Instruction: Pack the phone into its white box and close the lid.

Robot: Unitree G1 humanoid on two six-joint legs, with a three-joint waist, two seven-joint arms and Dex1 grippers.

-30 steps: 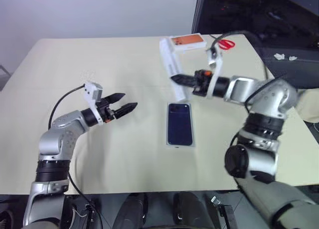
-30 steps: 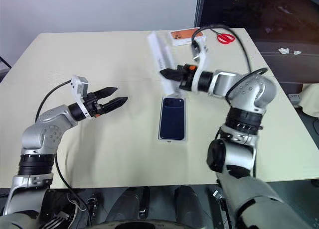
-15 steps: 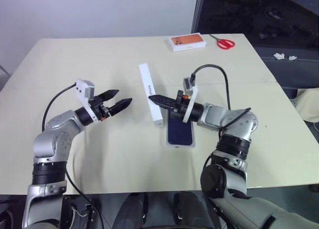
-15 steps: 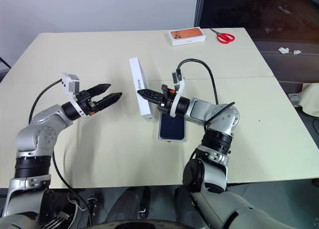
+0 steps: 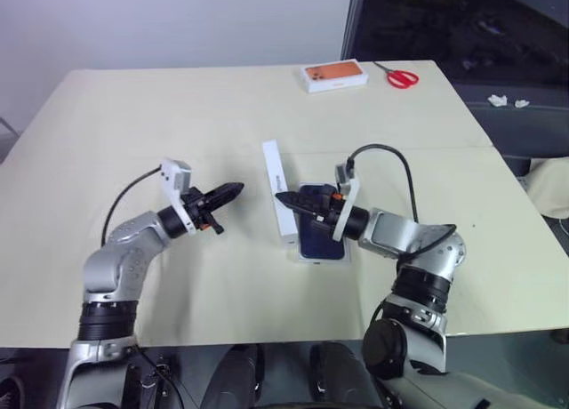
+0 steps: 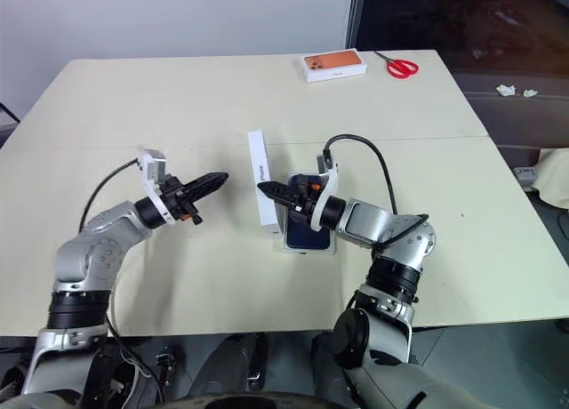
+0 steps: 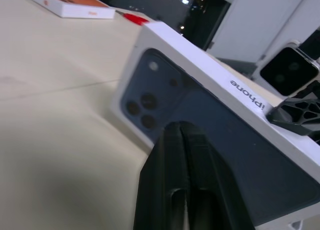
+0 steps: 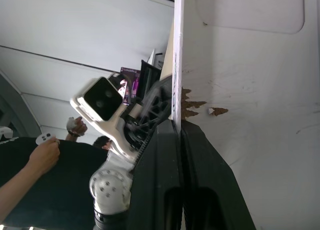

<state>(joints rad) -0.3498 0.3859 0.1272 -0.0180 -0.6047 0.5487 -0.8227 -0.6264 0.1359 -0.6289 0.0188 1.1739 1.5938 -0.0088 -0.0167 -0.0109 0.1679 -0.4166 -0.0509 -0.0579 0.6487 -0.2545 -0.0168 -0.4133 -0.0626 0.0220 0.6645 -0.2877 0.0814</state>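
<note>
The phone lies face down in the white box on the bench in front of the robot, so packing looks done and the lid step is in hand. Its long axis runs away from the robot, camera cluster at the far end.

Just left of it, the right end effector is pinched on one wall of the lid, holding it on edge with its long side also running near to far and the printed face turned toward the left end effector. That one hangs close beside the lid, fingers together and holding nothing.

The lid next needs tipping flat, open side down, squared over the box rim and pressed on.

Far off, an orange-topped box and scissors lie untouched.
</note>
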